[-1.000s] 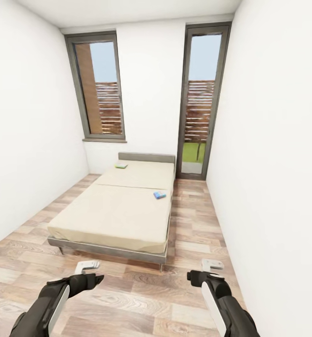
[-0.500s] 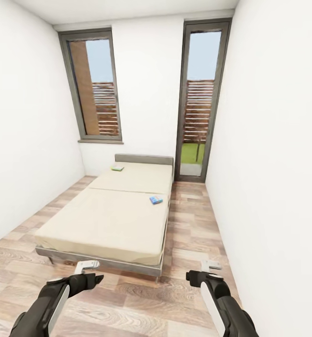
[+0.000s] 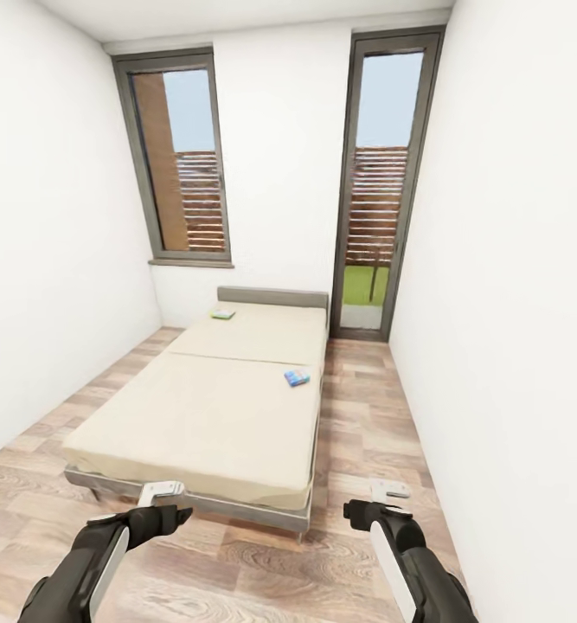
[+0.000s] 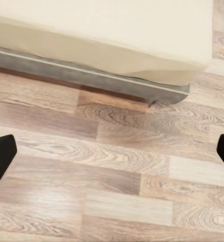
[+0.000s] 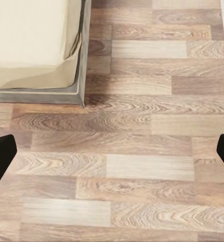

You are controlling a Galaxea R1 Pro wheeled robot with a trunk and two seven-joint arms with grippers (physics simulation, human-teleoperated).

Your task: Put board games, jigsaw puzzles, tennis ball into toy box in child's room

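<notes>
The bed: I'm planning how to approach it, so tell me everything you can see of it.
The bed is low and long, with a plain beige mattress on a grey frame and a grey headboard against the far wall, between the windows. It stands on the wood-plank floor. Two small board games lie on it: a blue one near its right edge, a greenish one by the headboard.

Your head camera looks forward and down the narrow room from near the foot of the bed [image 3: 210, 407], with both windows on the far wall at the top of the frame and your two forearms at the bottom edge. Your left wrist camera faces down at the wood floor [image 4: 112, 171] from close by, catching the bed's foot edge [image 4: 101, 55] across the upper frame. Your right wrist camera also looks down at the floor, and all three views share the bed's near right corner [image 5: 74, 75], upper left in that frame.
</notes>
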